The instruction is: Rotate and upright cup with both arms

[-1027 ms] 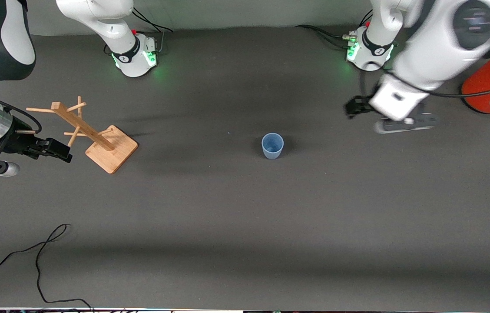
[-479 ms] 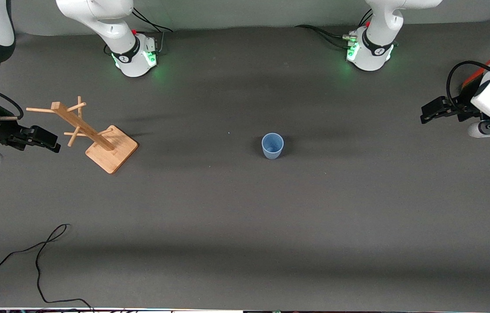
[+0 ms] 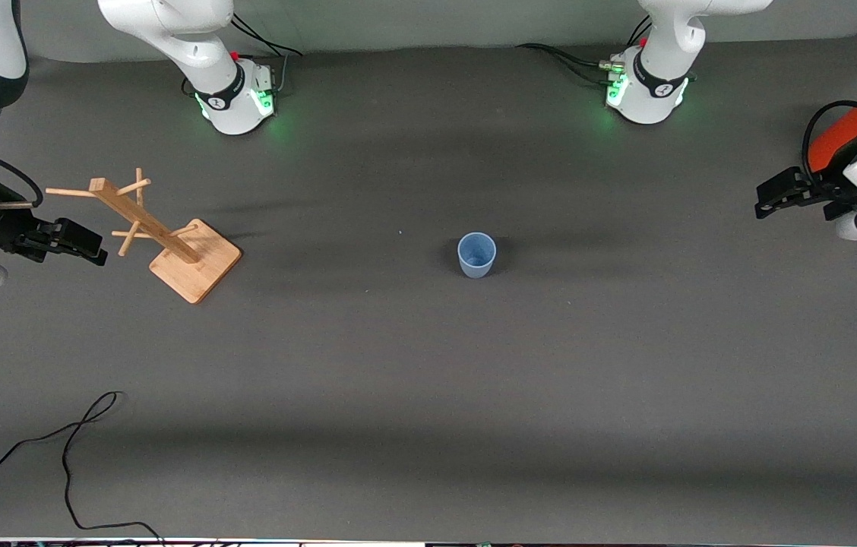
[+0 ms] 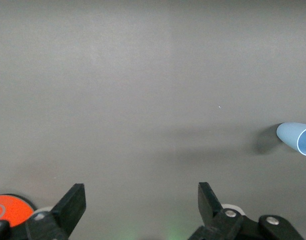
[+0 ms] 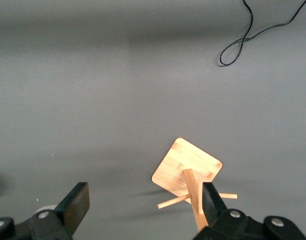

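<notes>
Dark grey worktop [image 3: 428,380] fills every view, with both arm bases at its edge farthest from the front camera.

The left hand [image 3: 770,199] hangs over the worktop at the left arm's end, just beside an orange-red cylinder [image 3: 831,144]; its own wrist view shows the fingers [image 4: 73,200] spread wide with nothing between them. The right hand [image 3: 86,245] hangs over the right arm's end, next to a wooden peg rack [image 3: 170,243], and its fingers [image 5: 78,202] are likewise wide and empty.

Well apart from both, the cup [image 3: 476,254] stands mid-worktop on its base, mouth up, touched by nothing.

Judging by that, the cup looks already upright, and the step in hand seems to be clearing off and parking. To do it well, each arm should travel high and outward, away from the cup, so that nothing brushes it. The right hand needs care near the rack's pegs, the left near the cylinder. A loose black cable [image 3: 71,456] lies nearer the front camera and is no obstacle.
</notes>
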Controlling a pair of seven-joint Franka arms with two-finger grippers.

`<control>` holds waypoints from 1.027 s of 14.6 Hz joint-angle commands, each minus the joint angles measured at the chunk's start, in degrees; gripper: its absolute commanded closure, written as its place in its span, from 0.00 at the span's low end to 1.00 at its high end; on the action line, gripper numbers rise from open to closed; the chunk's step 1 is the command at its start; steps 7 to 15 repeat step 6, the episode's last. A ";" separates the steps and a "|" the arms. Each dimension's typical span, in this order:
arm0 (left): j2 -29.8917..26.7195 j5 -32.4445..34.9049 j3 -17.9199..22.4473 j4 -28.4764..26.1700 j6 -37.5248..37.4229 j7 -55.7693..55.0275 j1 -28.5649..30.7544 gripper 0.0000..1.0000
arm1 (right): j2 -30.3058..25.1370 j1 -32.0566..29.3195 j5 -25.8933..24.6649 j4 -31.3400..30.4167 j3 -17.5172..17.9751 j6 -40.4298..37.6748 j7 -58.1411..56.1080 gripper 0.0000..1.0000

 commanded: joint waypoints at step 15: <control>0.88 0.97 -0.79 1.61 -1.34 0.95 0.48 0.00 | 0.32 -0.10 -0.31 0.85 -0.36 -0.88 -1.40 0.00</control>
